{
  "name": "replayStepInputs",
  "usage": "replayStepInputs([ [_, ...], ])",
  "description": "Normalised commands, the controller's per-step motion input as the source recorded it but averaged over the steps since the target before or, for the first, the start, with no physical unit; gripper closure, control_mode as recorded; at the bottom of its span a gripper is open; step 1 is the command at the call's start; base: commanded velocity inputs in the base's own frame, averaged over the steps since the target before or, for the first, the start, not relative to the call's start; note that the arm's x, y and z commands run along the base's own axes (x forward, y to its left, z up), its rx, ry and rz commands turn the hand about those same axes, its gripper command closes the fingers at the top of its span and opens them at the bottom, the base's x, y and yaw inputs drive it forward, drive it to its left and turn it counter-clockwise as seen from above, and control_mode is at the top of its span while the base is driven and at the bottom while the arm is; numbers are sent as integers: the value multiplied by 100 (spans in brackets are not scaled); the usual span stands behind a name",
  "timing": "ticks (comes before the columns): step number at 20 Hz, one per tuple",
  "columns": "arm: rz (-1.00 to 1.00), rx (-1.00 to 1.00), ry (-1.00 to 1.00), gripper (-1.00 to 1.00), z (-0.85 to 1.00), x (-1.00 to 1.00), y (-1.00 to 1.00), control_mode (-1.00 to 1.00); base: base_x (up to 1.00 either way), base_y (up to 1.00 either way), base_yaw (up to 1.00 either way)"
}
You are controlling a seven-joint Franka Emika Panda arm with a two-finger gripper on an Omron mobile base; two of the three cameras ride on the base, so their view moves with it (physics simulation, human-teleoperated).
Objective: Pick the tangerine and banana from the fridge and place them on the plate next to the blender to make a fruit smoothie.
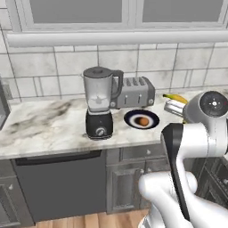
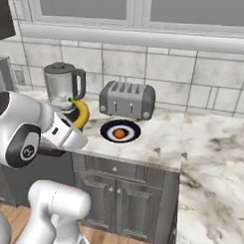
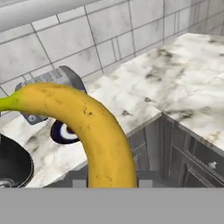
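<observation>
With the hand (image 3: 109, 181) closed on the banana (image 3: 83, 127) above the desk's front edge, carry it on to the plate (image 2: 120, 131) in front of the toaster (image 2: 127, 100), lowering it beside the tangerine (image 2: 120, 134) lying there, not onto it.
</observation>
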Motion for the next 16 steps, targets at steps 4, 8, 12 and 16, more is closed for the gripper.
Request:
replayStepInputs([
  [4, 0, 0, 0, 100, 0, 0, 0, 100, 99, -51, 13],
  [8, 5, 0, 10, 100, -25, 18, -9, -100, 66, -33, 14],
  [12, 29, -5, 47, 100, -100, 57, -5, -100, 0, 0, 0],
  [16, 35, -11, 49, 100, -100, 53, 0, -100, 0, 0, 0],
])
